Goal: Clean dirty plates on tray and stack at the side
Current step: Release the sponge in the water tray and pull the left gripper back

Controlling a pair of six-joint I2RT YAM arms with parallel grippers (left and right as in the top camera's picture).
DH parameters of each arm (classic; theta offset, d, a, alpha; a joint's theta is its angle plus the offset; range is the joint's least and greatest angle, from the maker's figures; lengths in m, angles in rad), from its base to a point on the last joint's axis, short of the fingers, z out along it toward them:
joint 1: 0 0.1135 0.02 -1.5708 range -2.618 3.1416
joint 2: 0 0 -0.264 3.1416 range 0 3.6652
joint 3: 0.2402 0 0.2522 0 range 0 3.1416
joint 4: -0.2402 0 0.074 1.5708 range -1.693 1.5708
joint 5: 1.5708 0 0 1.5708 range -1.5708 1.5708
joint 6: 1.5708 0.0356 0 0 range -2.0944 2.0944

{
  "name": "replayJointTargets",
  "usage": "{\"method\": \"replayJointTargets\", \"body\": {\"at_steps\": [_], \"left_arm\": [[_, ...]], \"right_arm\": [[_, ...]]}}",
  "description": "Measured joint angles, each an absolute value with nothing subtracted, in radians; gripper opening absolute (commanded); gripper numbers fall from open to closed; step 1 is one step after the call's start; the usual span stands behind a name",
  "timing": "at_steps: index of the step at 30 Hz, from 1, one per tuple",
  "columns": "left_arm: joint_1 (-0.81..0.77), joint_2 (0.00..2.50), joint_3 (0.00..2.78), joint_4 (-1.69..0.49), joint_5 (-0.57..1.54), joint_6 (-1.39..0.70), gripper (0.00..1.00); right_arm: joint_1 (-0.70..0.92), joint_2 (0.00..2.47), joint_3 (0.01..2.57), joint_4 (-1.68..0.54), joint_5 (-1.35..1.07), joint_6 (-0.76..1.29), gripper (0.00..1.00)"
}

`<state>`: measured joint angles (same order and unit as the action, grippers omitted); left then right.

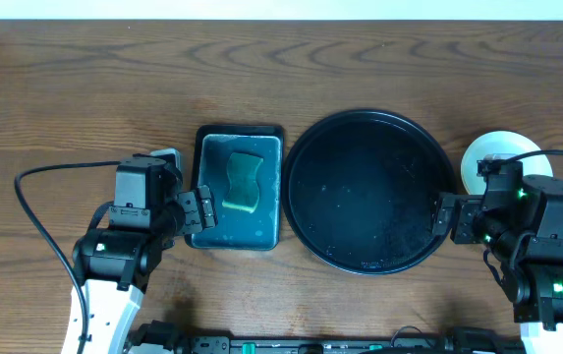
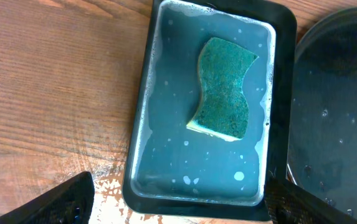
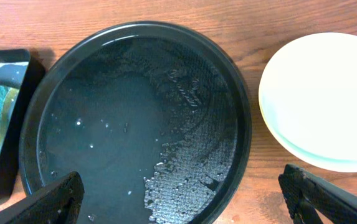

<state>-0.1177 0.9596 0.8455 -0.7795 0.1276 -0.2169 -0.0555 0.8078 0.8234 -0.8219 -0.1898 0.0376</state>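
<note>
The large round black tray (image 1: 367,192) lies at the table's middle, wet and with no plates on it; it also shows in the right wrist view (image 3: 134,118). The plates (image 1: 495,155) sit stacked on the wood just right of the tray, pale white over a yellowish rim in the right wrist view (image 3: 324,96). My right gripper (image 3: 184,202) is open and empty over the tray's right rim. My left gripper (image 2: 178,202) is open and empty at the left edge of the small rectangular tray.
A small dark rectangular tray (image 1: 239,187) with shallow water holds a green-yellow sponge (image 1: 244,182), left of the round tray; it also shows in the left wrist view (image 2: 209,106), with the sponge (image 2: 223,87) lying flat. Cables run beside both arms.
</note>
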Motion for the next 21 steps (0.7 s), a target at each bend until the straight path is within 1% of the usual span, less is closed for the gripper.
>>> {"method": "replayJointTargets", "body": {"at_steps": [21], "left_arm": [[-0.118, 0.959, 0.846, -0.78, 0.128, -0.217, 0.88]], "right_arm": [[-0.056, 0.808, 0.823, -0.85, -0.19, 0.038, 0.99]]}}
